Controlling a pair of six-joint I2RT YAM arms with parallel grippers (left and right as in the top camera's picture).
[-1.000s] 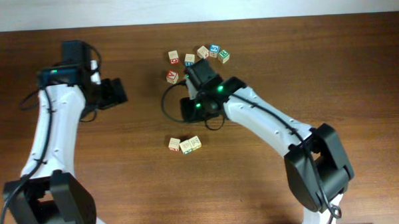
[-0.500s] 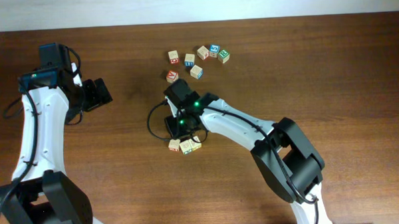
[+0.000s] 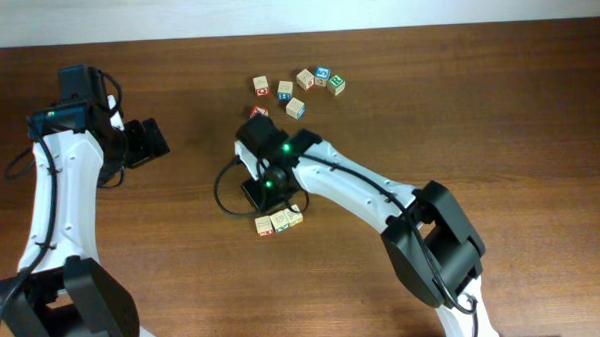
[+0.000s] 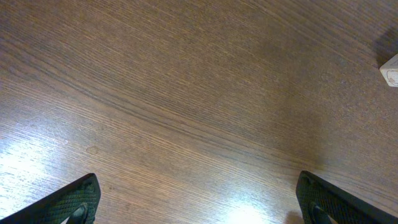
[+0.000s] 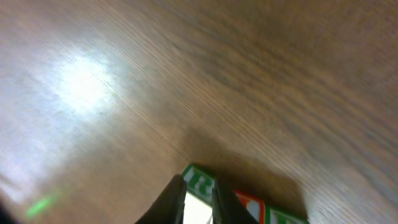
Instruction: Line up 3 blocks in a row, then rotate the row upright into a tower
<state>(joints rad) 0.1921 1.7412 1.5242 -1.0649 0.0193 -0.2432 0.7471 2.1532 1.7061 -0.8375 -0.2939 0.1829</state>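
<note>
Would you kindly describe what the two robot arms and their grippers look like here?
Both the left arm and right arm have white shells with black joints and black cables looping alongside. Small green lights glow at the right wrist, and a teal one shows on the left arm. The left gripper and right gripper are black, and the left one's fingers have a textured surface.

The table (image 3: 498,102) under me is dark brown wood with plain grain, smooth and half-glossy where the lamps glare. The blocks (image 3: 280,223) are pale wood, matt, with printed colour. My arms (image 3: 353,187) wear glossy white plastic. My left hand (image 3: 144,144) is matt black, its finger pads (image 4: 73,200) cross-ribbed.
</note>
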